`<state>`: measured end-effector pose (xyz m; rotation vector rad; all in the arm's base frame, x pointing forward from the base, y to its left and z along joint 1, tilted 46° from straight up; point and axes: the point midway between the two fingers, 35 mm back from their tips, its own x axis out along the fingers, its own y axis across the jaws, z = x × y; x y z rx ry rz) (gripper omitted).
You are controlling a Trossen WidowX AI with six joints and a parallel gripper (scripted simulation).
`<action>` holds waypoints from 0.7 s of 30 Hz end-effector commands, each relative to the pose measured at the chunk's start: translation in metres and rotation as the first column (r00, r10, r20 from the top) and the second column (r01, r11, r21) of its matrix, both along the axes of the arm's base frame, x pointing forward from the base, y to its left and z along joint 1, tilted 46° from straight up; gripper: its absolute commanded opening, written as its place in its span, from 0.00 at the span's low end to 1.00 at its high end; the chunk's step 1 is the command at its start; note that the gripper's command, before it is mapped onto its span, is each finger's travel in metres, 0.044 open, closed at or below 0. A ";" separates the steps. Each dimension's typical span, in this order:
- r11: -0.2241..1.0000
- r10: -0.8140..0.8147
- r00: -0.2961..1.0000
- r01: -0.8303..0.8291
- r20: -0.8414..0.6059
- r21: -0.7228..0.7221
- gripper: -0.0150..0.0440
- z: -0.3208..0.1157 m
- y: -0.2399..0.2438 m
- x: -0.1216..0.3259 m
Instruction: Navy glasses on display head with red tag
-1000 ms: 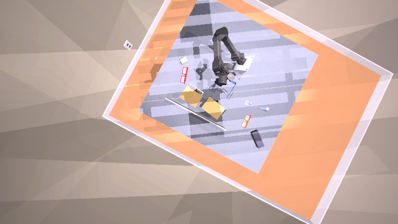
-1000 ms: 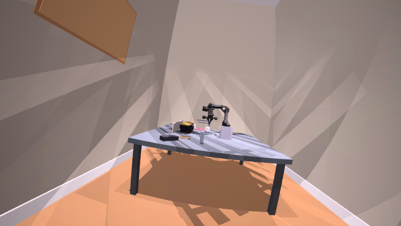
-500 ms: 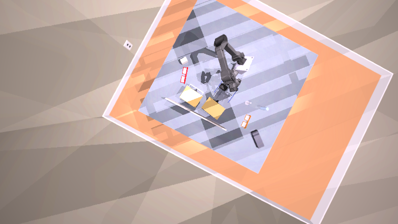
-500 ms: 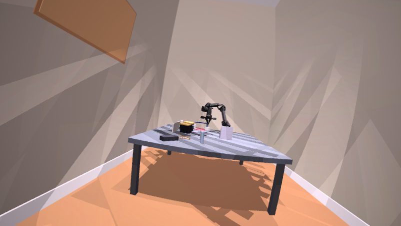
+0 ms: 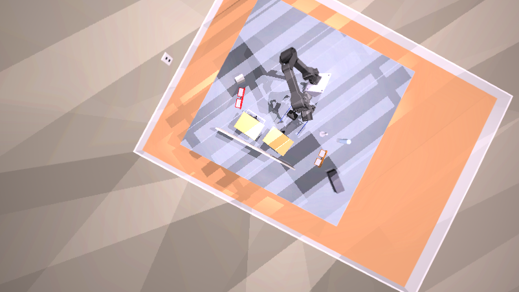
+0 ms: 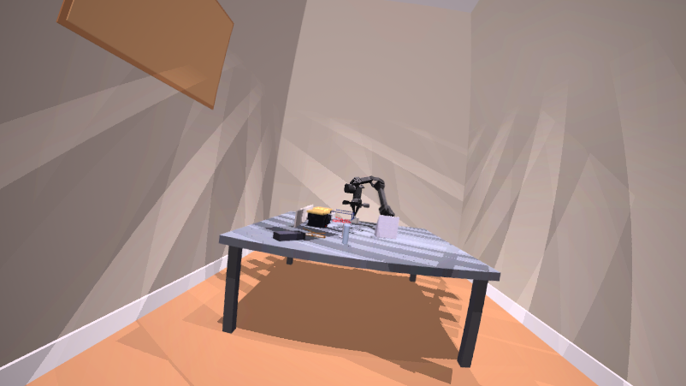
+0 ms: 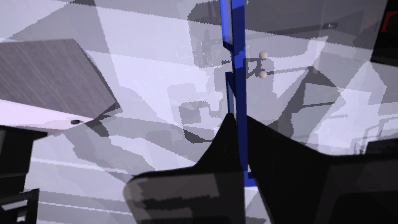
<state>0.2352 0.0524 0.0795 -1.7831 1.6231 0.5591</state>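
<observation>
My gripper (image 7: 234, 118) (image 6: 354, 216) is shut on the navy glasses (image 7: 241, 89) (image 5: 302, 127), which show bright blue. The front frame stands edge-on in the wrist view, with two pale nose pads (image 7: 263, 55) beside it. The glasses are held above the table, and their temples extend toward the heads. The head with the red tag (image 5: 278, 141) is the right one from above, black with a yellow top; its red mark (image 7: 388, 21) shows at the wrist view's right edge. The other head (image 5: 248, 125) wears white glasses (image 7: 375, 130). The fingertips are hidden from above.
A long thin panel (image 5: 254, 147) stands behind the heads. Red glasses (image 5: 243, 95) and a white block (image 5: 239, 78) lie left. Orange glasses (image 5: 325, 155), a bottle (image 5: 344, 141) (image 6: 345, 234) and a black case (image 5: 336, 181) (image 6: 288, 235) are right. The arm's white base (image 5: 324, 81) (image 6: 387, 227) is near.
</observation>
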 end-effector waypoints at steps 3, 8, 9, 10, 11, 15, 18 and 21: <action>1.000 0.003 1.000 -0.003 -0.001 0.004 0.25 -0.006 -0.006 0.002; 1.000 0.003 1.000 -0.003 -0.001 0.004 0.25 -0.012 -0.011 0.003; 1.000 0.003 1.000 -0.003 -0.001 0.004 0.25 -0.013 -0.012 0.003; 1.000 0.003 1.000 -0.003 -0.001 0.003 0.25 -0.014 -0.013 0.003; 1.000 0.003 1.000 -0.003 -0.001 0.003 0.25 -0.015 -0.014 0.003; 1.000 0.003 1.000 -0.003 -0.001 0.003 0.25 -0.020 -0.019 0.004; 1.000 0.003 1.000 -0.003 -0.001 0.003 0.25 -0.023 -0.022 0.005; 1.000 0.003 1.000 -0.003 0.000 0.003 0.25 -0.026 -0.025 0.006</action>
